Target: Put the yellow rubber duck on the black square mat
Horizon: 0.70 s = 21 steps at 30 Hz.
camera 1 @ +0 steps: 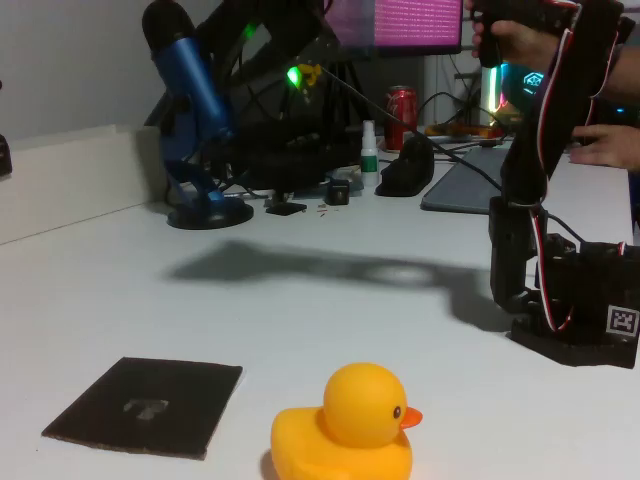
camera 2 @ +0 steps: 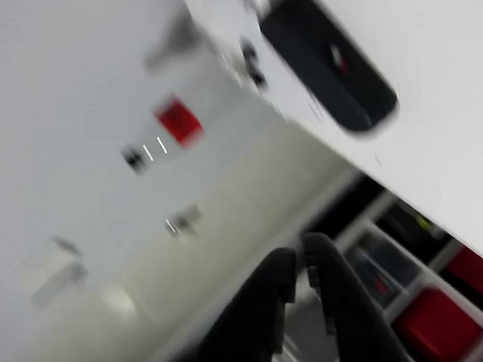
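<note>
Yellow rubber duck point(camera 1: 345, 425) sits on table point(camera 1: 330, 310) just right of black square mat point(camera 1: 150, 405), untouched. Gripper point(camera 2: 301, 265) nearly pressed together, empty. Spread 2 fingers, descend over duck body, grip low.

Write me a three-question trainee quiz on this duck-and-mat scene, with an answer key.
1. True or false: the yellow rubber duck already sits on the black square mat.
2. Multiple choice: in the fixed view, the duck's beak points toward the A) left B) right C) far wall.
3. Short answer: in the wrist view, how do the fingers of the gripper stand, and is anything between them?

Key
1. False: the duck stands on the white table, to the right of the mat in the fixed view, with bare table between them.
2. B.
3. Close together with a narrow gap showing; they hold nothing.
</note>
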Tool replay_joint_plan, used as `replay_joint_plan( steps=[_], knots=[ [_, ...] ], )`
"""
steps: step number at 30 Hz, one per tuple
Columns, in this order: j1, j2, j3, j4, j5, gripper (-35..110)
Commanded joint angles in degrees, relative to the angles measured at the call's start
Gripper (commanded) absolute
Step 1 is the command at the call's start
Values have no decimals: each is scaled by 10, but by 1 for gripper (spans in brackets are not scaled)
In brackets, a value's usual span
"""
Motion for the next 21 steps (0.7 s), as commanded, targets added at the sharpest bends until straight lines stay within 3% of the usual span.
replay_joint_plan(
  steps=[1, 14, 21],
  knots=[
    [-60, 47, -24, 3, 2, 1],
    [-202, 54, -24, 175, 2, 1],
    [-275, 54, -25, 200, 2, 1]
  ],
)
